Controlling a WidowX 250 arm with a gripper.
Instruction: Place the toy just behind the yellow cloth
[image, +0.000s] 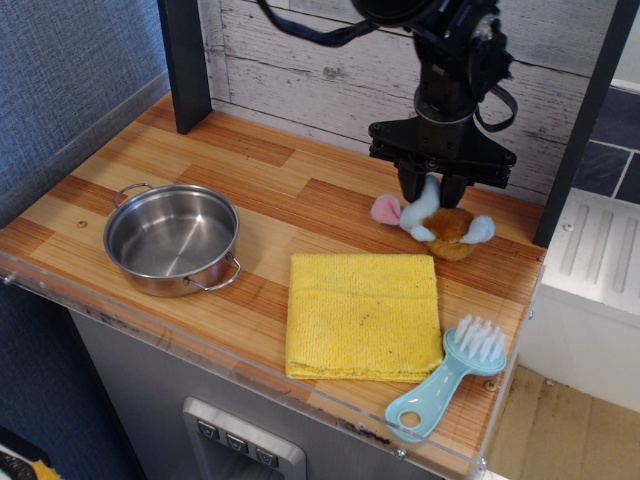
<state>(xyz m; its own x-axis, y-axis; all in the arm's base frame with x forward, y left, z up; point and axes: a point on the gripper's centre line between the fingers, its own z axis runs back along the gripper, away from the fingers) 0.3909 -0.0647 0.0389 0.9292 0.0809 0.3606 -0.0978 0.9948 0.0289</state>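
The toy (447, 229), a small brown plush with pale blue limbs and one pink ear, lies on the wooden table just behind the far right edge of the yellow cloth (363, 315). My gripper (431, 191) hangs at a slight tilt over the toy. Its jaws stand slightly apart on either side of a pale blue ear that sticks up between them. The toy rests on the table surface.
A steel pot (172, 238) stands at the left. A light blue plastic brush (450, 377) lies at the front right beside the cloth. A dark post (185, 62) and the plank wall stand behind; another post (580, 120) is at the right edge.
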